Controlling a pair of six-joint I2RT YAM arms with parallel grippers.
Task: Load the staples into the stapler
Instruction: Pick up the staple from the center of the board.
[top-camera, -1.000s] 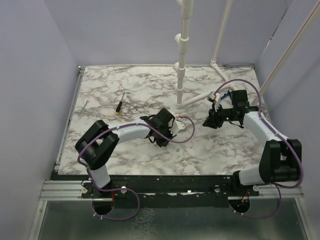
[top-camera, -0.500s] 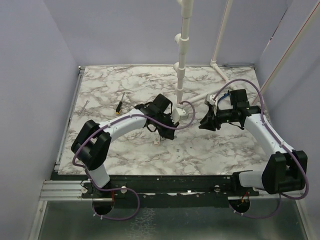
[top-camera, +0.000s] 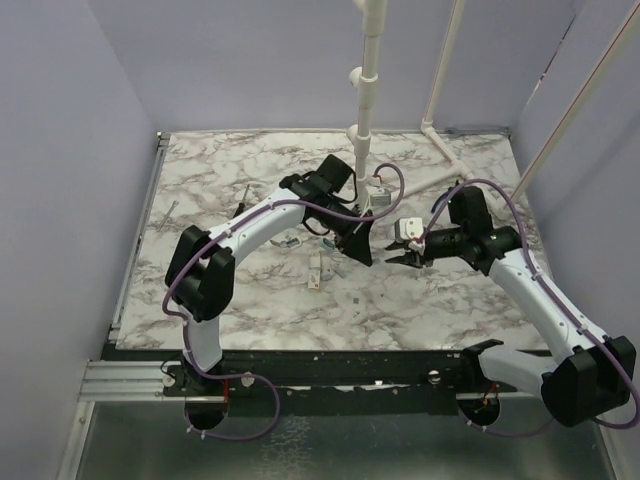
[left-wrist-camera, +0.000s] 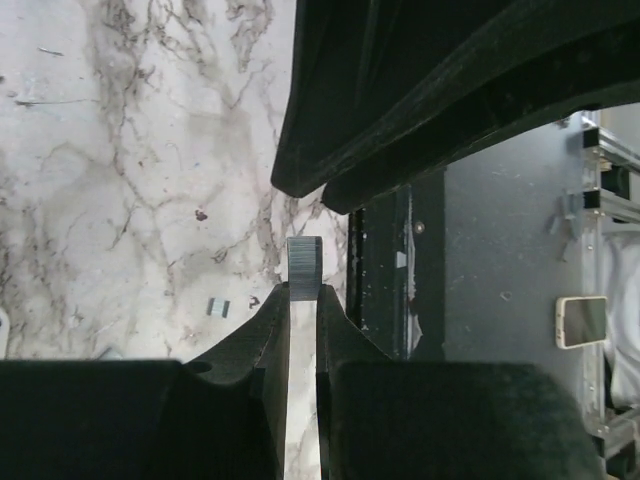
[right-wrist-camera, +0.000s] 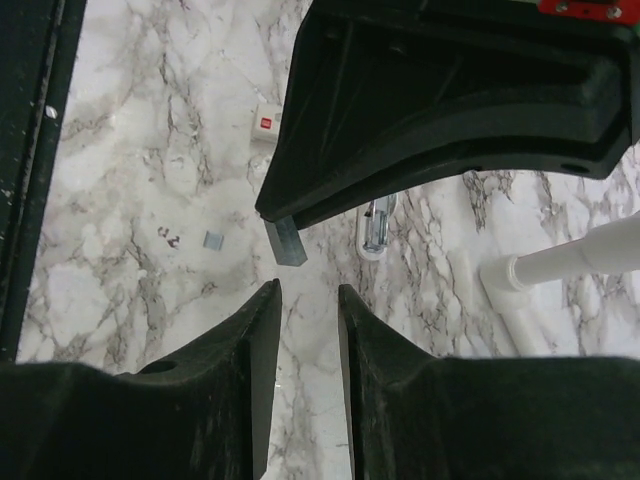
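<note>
Under both arms lies the marble table (top-camera: 230, 170). The left gripper (left-wrist-camera: 302, 298) pinches the staples (left-wrist-camera: 303, 262) tight, up off the table. The right gripper (right-wrist-camera: 310, 295) is partly open and holds nothing. What looks like the stapler (right-wrist-camera: 374, 228) lies on the table below, so I think it needs picking up next. The grippers are nose to nose, and the white pipe (right-wrist-camera: 560, 258) is near, so there is little room.

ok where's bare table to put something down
The far-left corner behind the left arm is bare, and so is the near strip between both arms. It is crowded at the centre, where the left tool and right tool meet beside the small white box, and by the pipes.
</note>
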